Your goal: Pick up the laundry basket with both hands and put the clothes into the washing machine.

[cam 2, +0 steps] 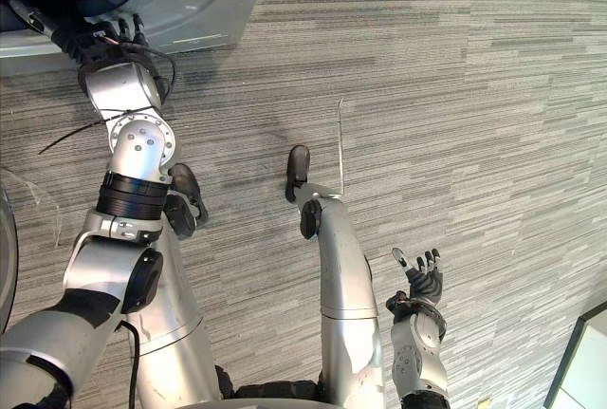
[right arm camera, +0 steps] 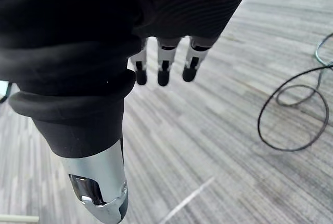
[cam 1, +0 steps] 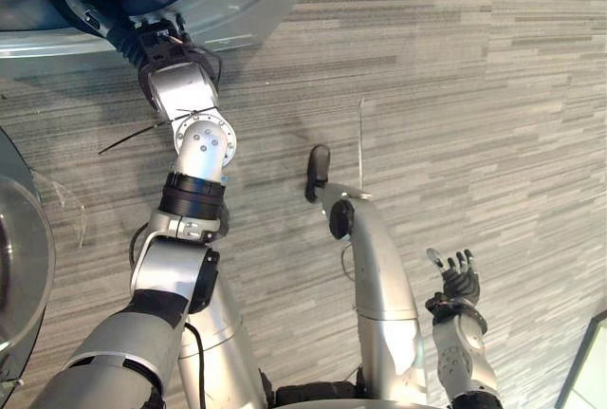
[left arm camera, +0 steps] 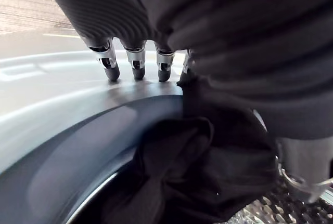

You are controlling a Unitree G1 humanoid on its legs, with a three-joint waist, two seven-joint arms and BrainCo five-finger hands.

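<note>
Dark clothes (left arm camera: 208, 167) are lying in the mouth of the washing machine (cam 1: 242, 1), just under the left hand (left arm camera: 136, 60), which is reaching in with fingers straight and slightly spread. Its right hand (cam 1: 459, 281) is hanging with fingers relaxed and loose over the grey striped floor (cam 1: 493, 96).

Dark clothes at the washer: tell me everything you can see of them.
The clothes are one dark, matte bundle, crumpled into thick folds. They lie in the washer's round opening, against its rim, with the perforated drum beside them. One fold rises toward the left hand, whose fingers are straight above it; whether they touch can't be told.
</note>
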